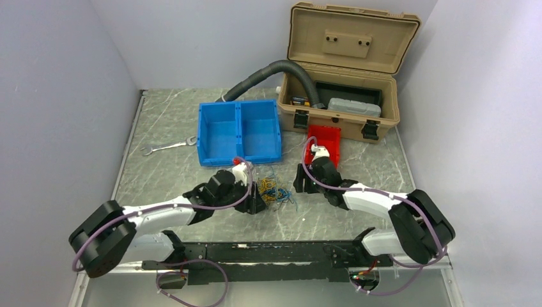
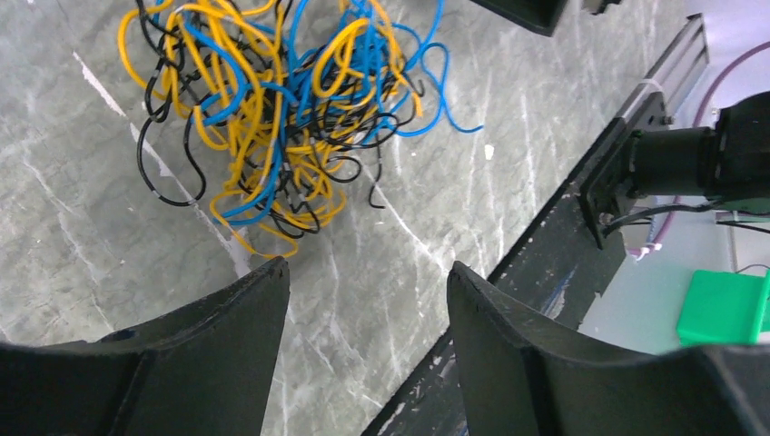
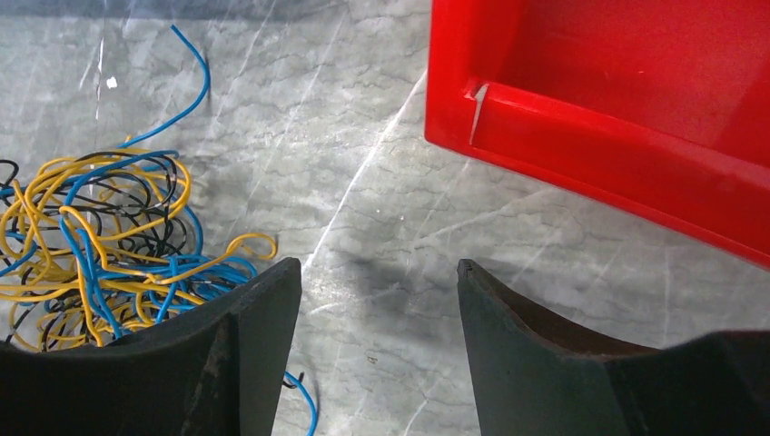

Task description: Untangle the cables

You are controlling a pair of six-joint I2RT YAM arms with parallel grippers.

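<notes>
The cables point(image 1: 276, 190) are lying in one tangled heap of yellow, blue and black on the table point(image 1: 364, 160), between the two grippers. The left gripper point(image 2: 368, 272) is pointing down just beside the heap, its jaws standing wide with only bare table between them. The right gripper point(image 3: 380, 272) is hanging at the heap's other side, jaws likewise wide and holding nothing, with the red bin point(image 3: 636, 154) just ahead of it. A blue strand is straying out from the heap's edge.
</notes>
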